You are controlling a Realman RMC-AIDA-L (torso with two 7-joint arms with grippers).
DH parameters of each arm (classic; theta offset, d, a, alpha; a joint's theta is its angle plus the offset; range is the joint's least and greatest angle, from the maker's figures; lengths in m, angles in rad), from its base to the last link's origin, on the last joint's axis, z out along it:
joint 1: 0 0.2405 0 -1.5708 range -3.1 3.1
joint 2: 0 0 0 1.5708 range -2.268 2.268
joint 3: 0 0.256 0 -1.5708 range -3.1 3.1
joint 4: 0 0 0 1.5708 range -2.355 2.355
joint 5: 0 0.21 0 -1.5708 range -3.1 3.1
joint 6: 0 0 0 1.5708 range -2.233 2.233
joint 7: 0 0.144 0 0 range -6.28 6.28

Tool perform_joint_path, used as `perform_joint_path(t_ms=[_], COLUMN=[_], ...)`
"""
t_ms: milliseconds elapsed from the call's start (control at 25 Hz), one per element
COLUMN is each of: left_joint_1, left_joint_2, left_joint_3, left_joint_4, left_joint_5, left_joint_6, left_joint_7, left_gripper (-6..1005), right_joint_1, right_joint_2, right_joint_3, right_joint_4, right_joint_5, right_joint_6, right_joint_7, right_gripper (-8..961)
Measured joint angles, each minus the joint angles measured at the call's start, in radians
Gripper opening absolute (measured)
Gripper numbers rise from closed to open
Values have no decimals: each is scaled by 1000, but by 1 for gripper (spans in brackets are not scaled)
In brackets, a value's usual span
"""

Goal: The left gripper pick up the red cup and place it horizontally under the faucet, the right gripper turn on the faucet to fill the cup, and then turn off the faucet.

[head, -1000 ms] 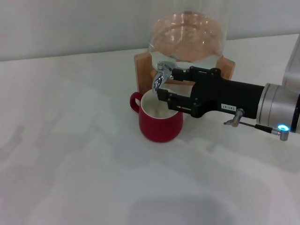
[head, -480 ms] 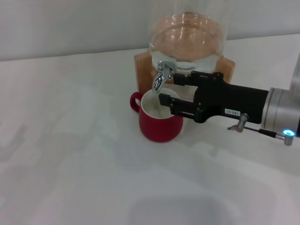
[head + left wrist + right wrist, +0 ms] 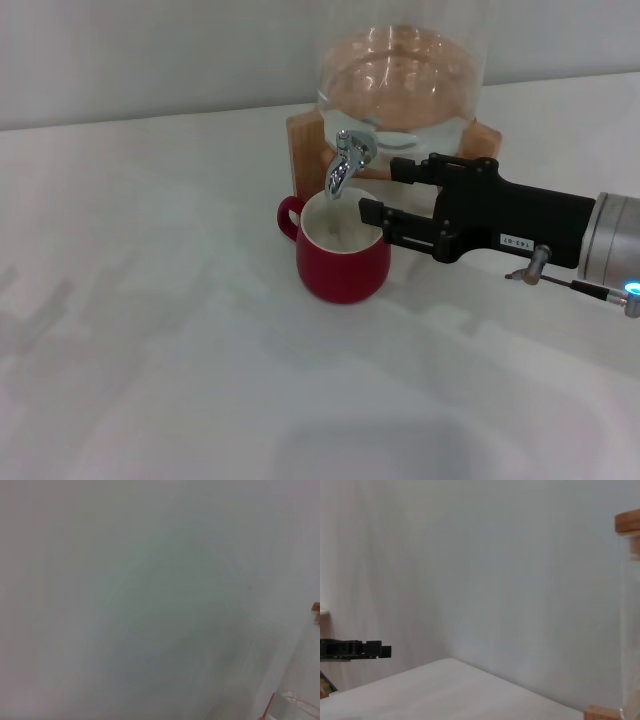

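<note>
The red cup (image 3: 342, 262) stands upright on the white table, its white inside open right under the spout of the chrome faucet (image 3: 345, 165). Its handle points to my left. My right gripper (image 3: 380, 190) is open and empty, above the cup's rim and just to the right of the faucet, touching neither. One finger (image 3: 425, 168) reaches toward the faucet's lever and the other finger (image 3: 395, 218) hangs over the cup's right edge. The left gripper is at the left edge of the right wrist view. I cannot tell whether water is running.
The clear glass jar (image 3: 400, 80) sits on a wooden stand (image 3: 305, 150) at the back of the white table (image 3: 150, 300). A corner of the jar (image 3: 300, 707) shows in the left wrist view. Stand pieces (image 3: 627, 522) show in the right wrist view.
My right gripper has drawn back to the right, off the faucet, with its fingers still open. The cup and faucet have not moved.
</note>
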Motion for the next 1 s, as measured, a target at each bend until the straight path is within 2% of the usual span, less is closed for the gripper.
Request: perform_joint_path(t_ms=[1000], left_joint_1=[-11], left_joint_2=[2], left_joint_3=[-27], left_joint_4=[-4], left_joint_5=[7], left_joint_6=[0], left_joint_7=[0], left_gripper=[880], right_joint_1=[6], right_joint_2=[0], right_joint_3=[14], right_joint_4=[-17], right_joint_5=[27], right_joint_6=[50], right_joint_7=[-14], right_gripper=[631])
